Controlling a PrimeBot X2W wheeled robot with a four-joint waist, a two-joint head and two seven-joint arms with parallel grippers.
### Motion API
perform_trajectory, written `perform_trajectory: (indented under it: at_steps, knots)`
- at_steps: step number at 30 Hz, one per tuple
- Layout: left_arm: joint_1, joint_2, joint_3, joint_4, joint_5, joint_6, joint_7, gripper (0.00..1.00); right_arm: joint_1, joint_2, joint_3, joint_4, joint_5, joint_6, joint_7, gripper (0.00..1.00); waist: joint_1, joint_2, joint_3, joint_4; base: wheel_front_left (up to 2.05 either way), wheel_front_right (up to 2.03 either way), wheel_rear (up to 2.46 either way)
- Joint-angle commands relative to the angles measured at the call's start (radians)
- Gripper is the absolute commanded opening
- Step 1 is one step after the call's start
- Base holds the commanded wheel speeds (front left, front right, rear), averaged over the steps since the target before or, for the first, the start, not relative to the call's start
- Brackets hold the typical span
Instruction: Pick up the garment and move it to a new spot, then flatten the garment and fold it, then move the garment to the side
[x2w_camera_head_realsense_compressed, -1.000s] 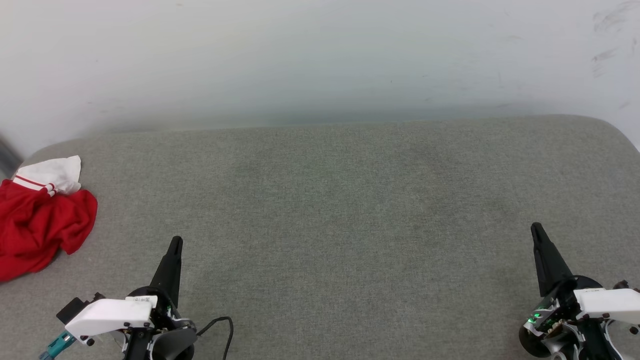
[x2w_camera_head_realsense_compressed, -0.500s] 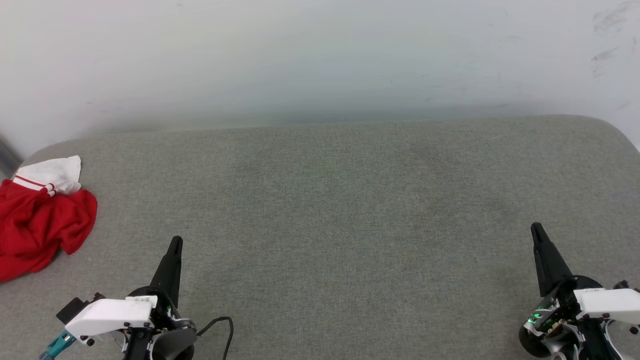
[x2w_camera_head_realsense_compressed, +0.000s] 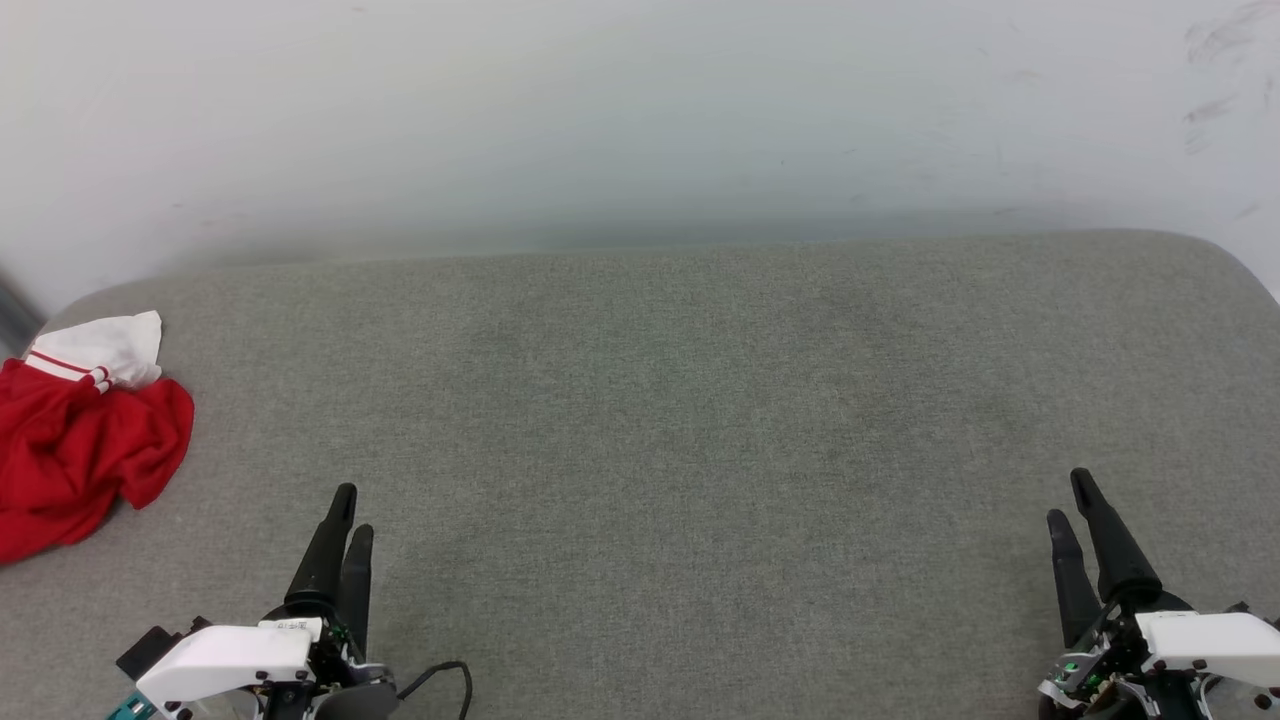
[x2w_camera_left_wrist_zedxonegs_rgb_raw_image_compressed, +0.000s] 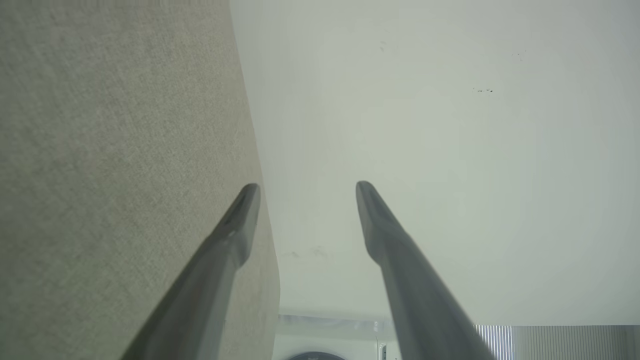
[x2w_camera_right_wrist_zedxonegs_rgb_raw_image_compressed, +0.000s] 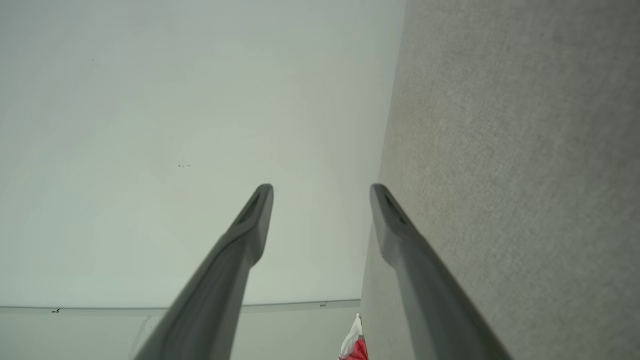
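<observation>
Red jersey T-shirt (x2w_camera_head_realsense_compressed: 85, 450) lies crumpled at the grey padded surface's (x2w_camera_head_realsense_compressed: 650, 400) left edge; left pincer (x2w_camera_head_realsense_compressed: 352, 510) and right pincer (x2w_camera_head_realsense_compressed: 1068, 495) stand open, empty. A sideways grab might shove it off that edge.

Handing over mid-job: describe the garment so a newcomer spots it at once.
Start from the grey fabric-covered surface against the pale wall. Follow it to its left edge, left of the left gripper. There lies a crumpled red T-shirt, the lone bright thing, its white sleeve edged in thin red stripes.
</observation>
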Motion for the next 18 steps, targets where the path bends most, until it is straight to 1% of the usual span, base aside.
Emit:
perform_trajectory:
  at_steps: [1, 5, 8, 18]
  knots:
    - [-0.01, 0.002, 0.003, -0.028, 0.02, 0.0, -0.014, 1.0, -0.015, -0.001, 0.001, -0.02, -0.02, 0.0, -0.014, 1.0, 0.0, -0.0001, 0.0, 0.0, 0.0, 0.0, 0.0]
    - [-0.008, 0.002, 0.021, -0.035, 0.069, 0.003, -0.034, 1.0, -0.011, -0.001, -0.008, -0.03, -0.068, 0.0, -0.034, 1.0, 0.0, -0.0001, 0.001, 0.0, 0.0, 0.0, 0.0]
    - [-0.009, 0.002, 0.028, -0.054, 0.126, 0.013, -0.048, 1.0, -0.007, -0.001, -0.013, -0.053, -0.139, 0.0, -0.048, 1.0, 0.0, -0.0001, 0.002, 0.0, 0.0, 0.0, 0.0]
    - [0.003, 0.002, 0.007, -0.147, 0.355, 0.079, -0.091, 1.0, 0.009, 0.0, -0.006, -0.135, -0.374, 0.0, -0.091, 1.0, 0.0, -0.0001, 0.004, 0.001, 0.0, 0.0, 0.0]
